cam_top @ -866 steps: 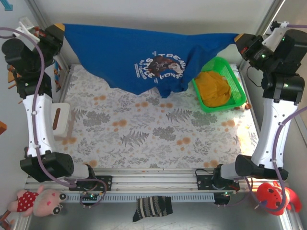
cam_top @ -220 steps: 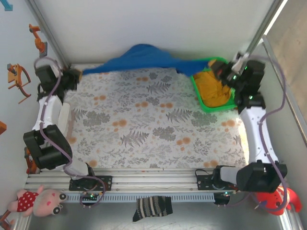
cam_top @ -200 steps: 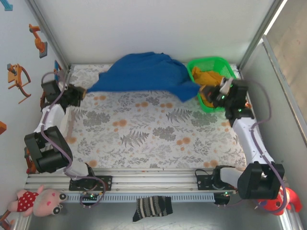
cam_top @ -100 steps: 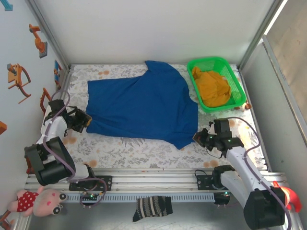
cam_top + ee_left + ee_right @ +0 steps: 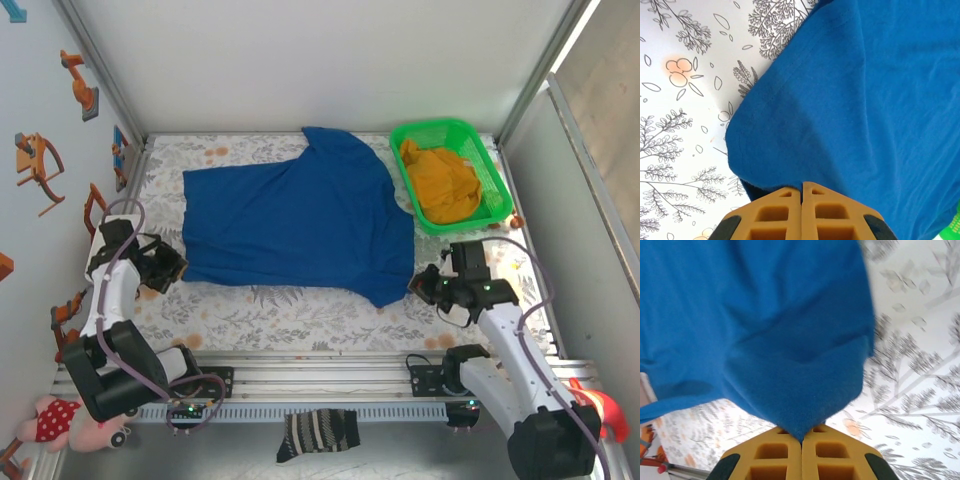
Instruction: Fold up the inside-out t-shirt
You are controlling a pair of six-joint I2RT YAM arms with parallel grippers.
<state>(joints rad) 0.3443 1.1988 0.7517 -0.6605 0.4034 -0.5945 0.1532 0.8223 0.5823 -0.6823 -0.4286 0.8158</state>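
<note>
T-shirt [image 5: 300,225] lies spread out on the floral surface [image 5: 300,310], plain blue side up. Its far-right edge is just beside a green basket [image 5: 485,165] holding a yellow garment [image 5: 440,185]. Left fingers [image 5: 775,212] are clenched on its near-left corner, and right fingers [image 5: 832,452] are clenched on its near-right corner.

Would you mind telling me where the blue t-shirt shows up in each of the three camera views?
Top external: t-shirt spread out mid-table, left of the green basket.
Left wrist: right and centre, corner pinched in the left claw.
Right wrist: upper left, corner pinched in the right claw.
Shared landmark: the floral table cover.
</note>
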